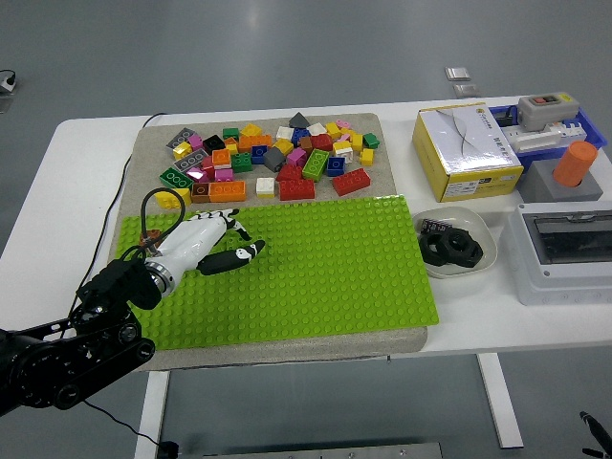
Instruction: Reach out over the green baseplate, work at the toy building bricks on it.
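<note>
Left hand [206, 244] low over green baseplate [316, 277], fingers loosely extended, apparently holding nothing though the palm is hidden; loose bricks [273, 158] beyond.

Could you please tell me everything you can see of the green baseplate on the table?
The green baseplate is a large, bright lime rectangle, seemingly plastic, covered in even rows of studs. It lies flat on a beige mat on the white table, its far edge just below the pile of loose bricks. The left hand reaches in over its left part; whether it touches is unclear.
</note>
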### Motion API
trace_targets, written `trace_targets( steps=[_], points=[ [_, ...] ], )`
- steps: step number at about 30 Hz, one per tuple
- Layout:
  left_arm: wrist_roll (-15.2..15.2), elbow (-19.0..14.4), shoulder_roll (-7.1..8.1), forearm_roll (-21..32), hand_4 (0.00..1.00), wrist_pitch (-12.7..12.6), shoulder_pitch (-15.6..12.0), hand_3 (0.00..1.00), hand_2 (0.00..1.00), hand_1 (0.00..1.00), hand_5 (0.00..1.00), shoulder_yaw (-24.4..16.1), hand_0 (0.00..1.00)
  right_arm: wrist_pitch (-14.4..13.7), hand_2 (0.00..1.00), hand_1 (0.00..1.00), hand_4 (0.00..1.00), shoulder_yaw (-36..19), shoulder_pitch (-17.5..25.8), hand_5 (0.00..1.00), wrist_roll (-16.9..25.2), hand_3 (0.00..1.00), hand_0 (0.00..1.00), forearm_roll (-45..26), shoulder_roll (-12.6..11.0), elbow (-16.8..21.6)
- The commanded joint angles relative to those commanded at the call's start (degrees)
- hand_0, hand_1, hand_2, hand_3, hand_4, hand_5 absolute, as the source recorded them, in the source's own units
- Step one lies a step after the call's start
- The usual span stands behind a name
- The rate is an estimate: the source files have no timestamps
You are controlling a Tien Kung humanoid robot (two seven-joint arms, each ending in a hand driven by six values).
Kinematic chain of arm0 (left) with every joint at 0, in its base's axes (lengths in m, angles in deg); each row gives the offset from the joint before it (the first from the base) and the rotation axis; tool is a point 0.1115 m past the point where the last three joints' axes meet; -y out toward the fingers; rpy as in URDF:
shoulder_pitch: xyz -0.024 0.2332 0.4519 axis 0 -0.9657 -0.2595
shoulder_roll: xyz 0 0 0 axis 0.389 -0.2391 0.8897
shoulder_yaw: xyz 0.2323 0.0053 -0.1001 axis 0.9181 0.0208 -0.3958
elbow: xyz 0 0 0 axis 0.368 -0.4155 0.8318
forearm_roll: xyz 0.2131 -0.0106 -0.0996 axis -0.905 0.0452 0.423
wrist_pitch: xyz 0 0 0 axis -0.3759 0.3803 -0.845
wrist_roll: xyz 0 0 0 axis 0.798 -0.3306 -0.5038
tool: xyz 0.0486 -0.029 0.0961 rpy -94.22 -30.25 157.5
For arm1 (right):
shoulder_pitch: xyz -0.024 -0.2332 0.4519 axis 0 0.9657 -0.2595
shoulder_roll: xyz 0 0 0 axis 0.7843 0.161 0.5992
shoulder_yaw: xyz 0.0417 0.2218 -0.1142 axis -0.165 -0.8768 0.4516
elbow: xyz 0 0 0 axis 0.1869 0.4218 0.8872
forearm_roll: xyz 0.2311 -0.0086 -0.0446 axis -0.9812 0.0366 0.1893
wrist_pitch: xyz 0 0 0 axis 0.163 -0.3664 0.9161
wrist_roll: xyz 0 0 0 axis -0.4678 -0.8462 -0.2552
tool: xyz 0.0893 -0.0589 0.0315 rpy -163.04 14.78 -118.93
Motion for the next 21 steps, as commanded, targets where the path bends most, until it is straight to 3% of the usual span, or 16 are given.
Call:
trace_targets(
  steps=[13, 21],
  points=[
    [0.1, 1.0, -0.69, 0.0, 0.702, -0.1, -0.3, 0.667, 0.998, 0.998, 0.998, 0.2, 0.998, 0.0, 0.713, 0.655, 0.888, 0.0, 0.0, 0.849, 0.0, 0.730, 0.682, 0.0, 0.0, 0.0],
    [0.4, -0.7, 0.09, -0.9, 0.700, -0.4, -1.1, 0.667, 0.998, 0.998, 0.998, -2.0, 0.998, 0.0, 0.713, 0.655, 0.888, -0.1, 0.1, 0.850, 0.0, 0.731, 0.682, 0.1, -0.1, 0.0]
  ],
)
